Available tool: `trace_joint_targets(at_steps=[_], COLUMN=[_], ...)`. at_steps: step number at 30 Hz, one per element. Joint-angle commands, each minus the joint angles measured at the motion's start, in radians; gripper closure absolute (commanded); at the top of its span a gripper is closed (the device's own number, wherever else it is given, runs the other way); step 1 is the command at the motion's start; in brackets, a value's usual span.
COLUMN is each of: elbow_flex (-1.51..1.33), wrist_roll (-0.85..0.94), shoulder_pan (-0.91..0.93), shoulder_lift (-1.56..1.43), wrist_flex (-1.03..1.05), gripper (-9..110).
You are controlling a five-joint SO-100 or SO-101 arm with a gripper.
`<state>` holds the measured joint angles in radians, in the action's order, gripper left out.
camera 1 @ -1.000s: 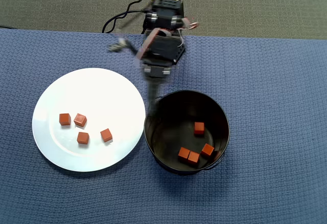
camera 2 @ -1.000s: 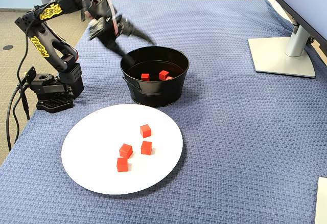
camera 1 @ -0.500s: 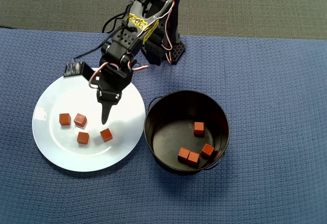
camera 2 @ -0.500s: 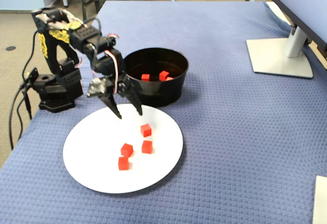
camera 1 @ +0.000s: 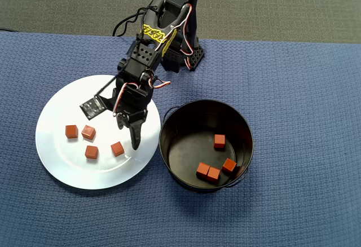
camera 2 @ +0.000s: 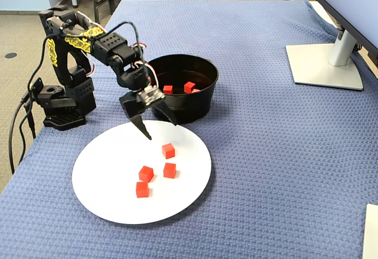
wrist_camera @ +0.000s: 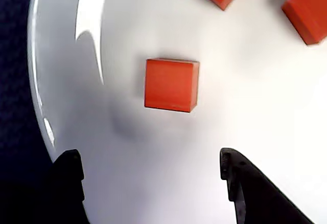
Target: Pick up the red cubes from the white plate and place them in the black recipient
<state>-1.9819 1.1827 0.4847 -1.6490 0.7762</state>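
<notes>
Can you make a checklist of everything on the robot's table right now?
Surface: blue woven cloth covering the table.
Job's things: four red cubes on the white plate; four more inside the black pot.
Clutter: a white object at the table's edge in the fixed view.
Gripper: gripper open, above the plate near the closest cube, holding nothing.
Cables: black cables beside the arm's base; thin wires along the arm.
Surroundings: monitor stand on the table in the fixed view; carpet floor beyond.

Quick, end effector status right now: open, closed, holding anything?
End effector: open and empty, hovering over the white plate, with a red cube just ahead of its fingertips.
</notes>
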Motion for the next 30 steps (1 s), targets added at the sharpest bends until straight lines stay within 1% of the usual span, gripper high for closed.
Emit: trace_joint_targets(at_steps=[1,3,10,15,19,22,27,30], elbow_flex=[-0.043,-0.066,-0.049,-0.032,0.026,0.092,0.118,0.115], wrist_roll=[0.074,0.080,0.109,0.092,-0.011,-0.089,-0.183,-0.202], shoulder_pan=[-0.005,-0.002,0.026,0.032,0.043,0.052,0.035,0.028], shoulder_lift=[0.005,0.023,0.072,0.106,0.149,0.179,0.189,0.189], wrist_flex=[-0.141,-0.190,-0.190,-0.216,-0.230,-0.184,-0.158,-0.153], gripper=[72,73,74,75,77,78,79,80])
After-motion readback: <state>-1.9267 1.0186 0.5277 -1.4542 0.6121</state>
